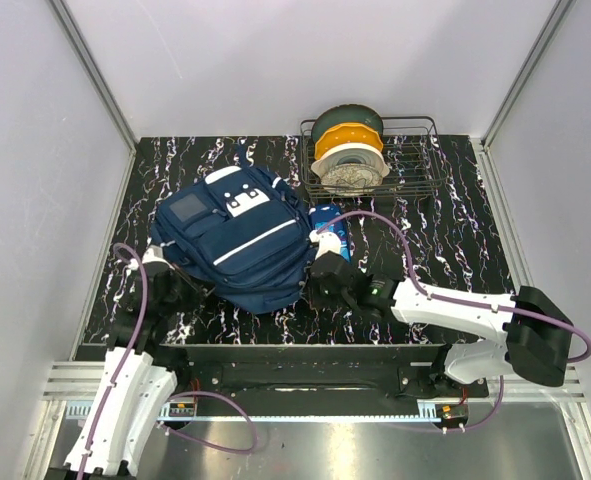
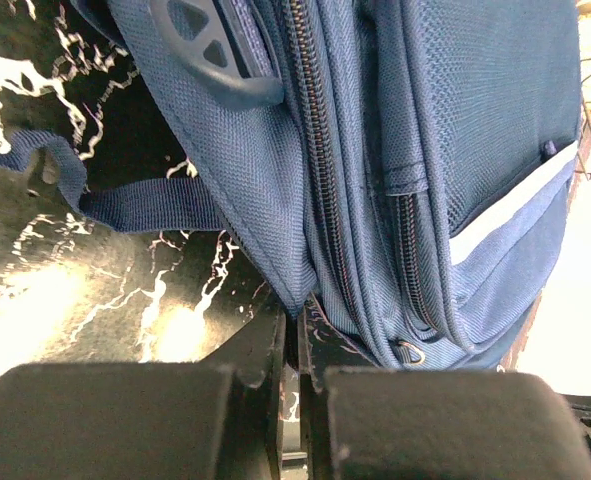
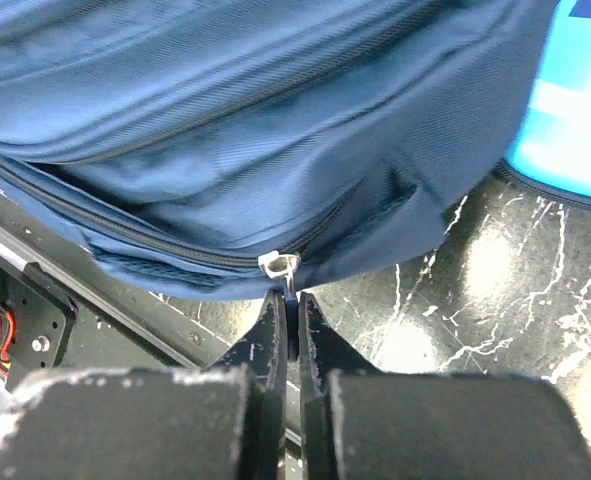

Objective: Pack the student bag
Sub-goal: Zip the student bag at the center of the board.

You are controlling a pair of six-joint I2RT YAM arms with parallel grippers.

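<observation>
The student bag (image 1: 240,235), a large navy backpack with white patches and a thin white stripe, lies flat on the left half of the black marbled table. My left gripper (image 1: 168,265) is at its near-left side. In the left wrist view this gripper (image 2: 297,315) is shut on a corner fold of the bag's fabric (image 2: 275,260), beside two zip lines. My right gripper (image 1: 315,282) is at the bag's near-right edge. In the right wrist view it (image 3: 288,300) is shut on the dark tab hanging from the silver zipper slider (image 3: 280,264). That zip looks closed on both sides of the slider.
A bright-blue pencil case (image 1: 330,228) lies against the bag's right side, also seen in the right wrist view (image 3: 575,130). A wire dish rack with dishes stands at the back right. A loose strap (image 2: 125,205) trails left of the bag.
</observation>
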